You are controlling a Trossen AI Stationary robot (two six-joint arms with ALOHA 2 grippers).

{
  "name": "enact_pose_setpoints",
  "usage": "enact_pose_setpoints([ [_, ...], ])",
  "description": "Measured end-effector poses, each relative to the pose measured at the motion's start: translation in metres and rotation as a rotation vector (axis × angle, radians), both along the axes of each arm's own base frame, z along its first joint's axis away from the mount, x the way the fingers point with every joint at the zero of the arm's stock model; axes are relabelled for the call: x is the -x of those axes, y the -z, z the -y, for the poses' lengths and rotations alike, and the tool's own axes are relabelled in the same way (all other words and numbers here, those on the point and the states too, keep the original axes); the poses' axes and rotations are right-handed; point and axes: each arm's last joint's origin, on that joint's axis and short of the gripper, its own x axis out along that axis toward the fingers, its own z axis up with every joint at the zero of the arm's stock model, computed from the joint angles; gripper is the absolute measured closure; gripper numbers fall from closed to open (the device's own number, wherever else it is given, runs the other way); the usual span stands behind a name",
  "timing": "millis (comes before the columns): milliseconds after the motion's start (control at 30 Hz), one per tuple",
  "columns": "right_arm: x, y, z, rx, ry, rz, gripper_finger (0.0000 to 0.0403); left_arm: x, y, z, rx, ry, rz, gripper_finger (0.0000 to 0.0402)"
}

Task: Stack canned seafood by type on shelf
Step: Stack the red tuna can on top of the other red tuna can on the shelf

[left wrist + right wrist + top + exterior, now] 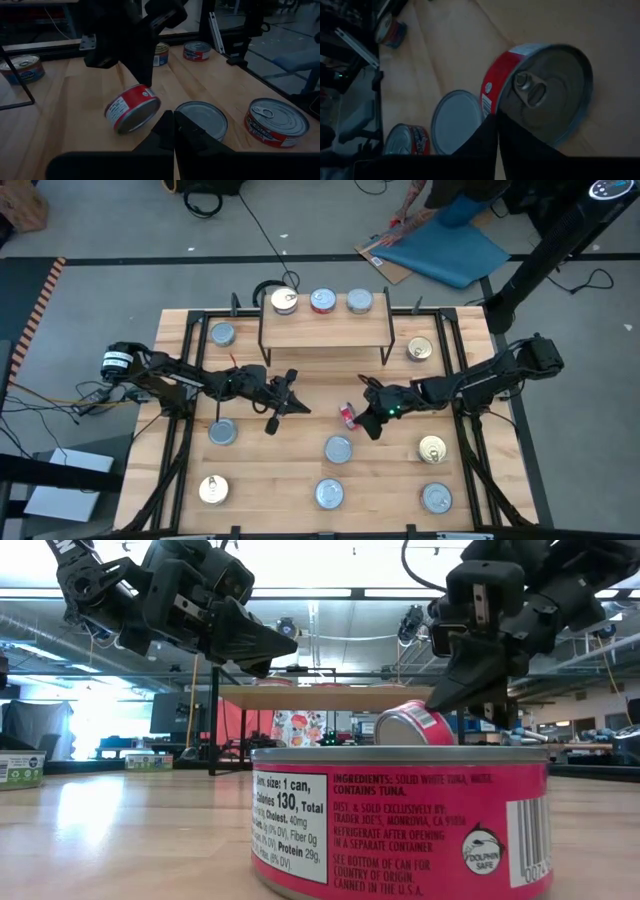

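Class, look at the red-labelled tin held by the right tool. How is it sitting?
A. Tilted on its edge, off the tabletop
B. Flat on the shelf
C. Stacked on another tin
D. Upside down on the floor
A: the right tool holds the red-labelled tin tilted above the tabletop, in front of the shelf.

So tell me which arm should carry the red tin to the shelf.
Right. The right gripper already has the tilted red-labelled tin at its fingertips, seemingly gripped; the left gripper sits shut, farther off, empty. The shelf has room.
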Motion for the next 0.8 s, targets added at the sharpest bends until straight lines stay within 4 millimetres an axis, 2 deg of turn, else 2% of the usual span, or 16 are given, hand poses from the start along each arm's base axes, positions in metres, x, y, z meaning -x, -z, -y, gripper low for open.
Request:
enact_pose_setpoints([
  [233,0.001,0.002,0.007,0.015,0.015,-0.024,0.0321,0.0,0.0,0.0,0.0,0.0,0.0,0.0401],
  [433,0.001,0.004,0.014,0.023,0.04,-0.046,0.0257,0.0,0.0,0.0,-0.001,0.0,0.0,0.0401],
  [533,0.002,0.003,0.018,0.053,0.072,-0.126,0.0221,0.0,0.0,0.0,-0.001,0.0,0.0,0.0401],
  [667,0.004,-0.004,0.022,0.14,0.143,-0.27,0.0172,0.0,0.0,0.0,-0.004,0.001,0.0,0.0401],
  [800,-0.004,-0.019,0.018,0.178,0.181,-0.255,0.0132,0.0,0.0,0.0,-0.008,0.002,0.0,0.0401],
])
